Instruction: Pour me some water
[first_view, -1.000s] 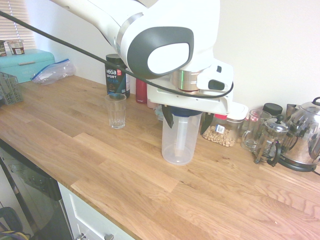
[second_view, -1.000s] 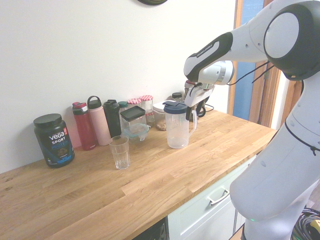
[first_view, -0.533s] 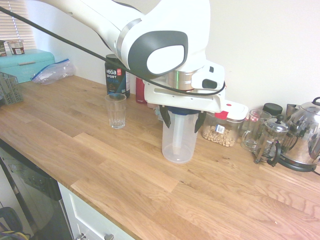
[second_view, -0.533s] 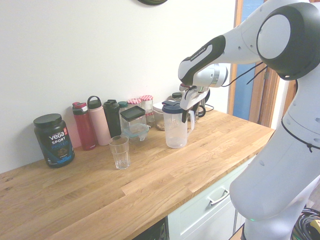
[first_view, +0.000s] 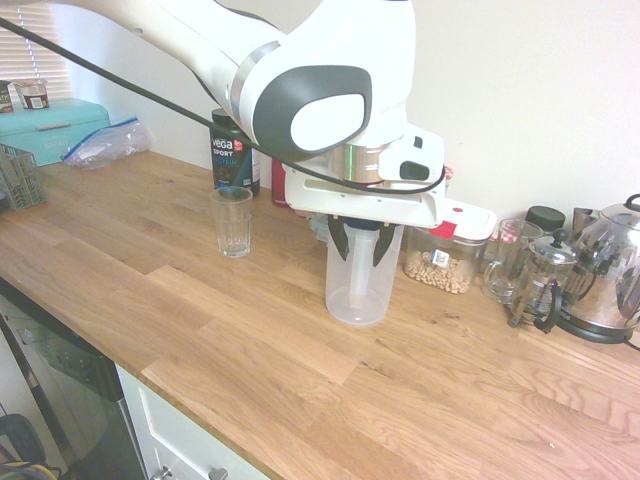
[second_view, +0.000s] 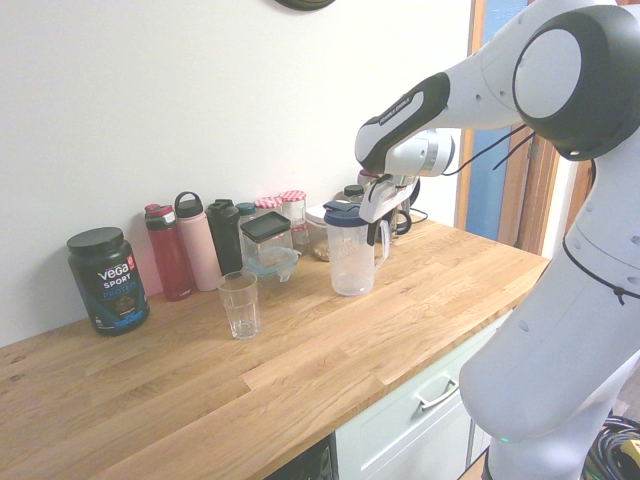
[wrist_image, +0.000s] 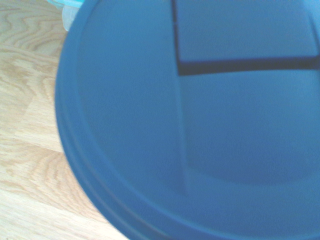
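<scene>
A clear plastic pitcher (first_view: 355, 290) (second_view: 350, 265) with a dark blue lid (wrist_image: 200, 125) stands upright on the wooden counter. Whether it holds water I cannot tell. My gripper (first_view: 363, 243) (second_view: 377, 228) comes down from above at the pitcher's handle, one dark finger on each side of it. A small gap still shows between fingers and handle, so it is open. The lid fills the wrist view from close by. An empty drinking glass (first_view: 232, 222) (second_view: 239, 304) stands apart from the pitcher, in front of the protein tub.
Along the wall stand a black protein tub (first_view: 234, 150) (second_view: 108, 280), red, pink and black bottles (second_view: 198, 242), jars and a nut container (first_view: 445, 262). A French press (first_view: 540, 285) and kettle (first_view: 610, 280) are beyond the pitcher. A teal box (first_view: 55, 128) sits at the counter's far end.
The gripper has dropped onto the pitcher's handle and its fingers have drawn closer together. Pitcher and glass have stayed in place.
</scene>
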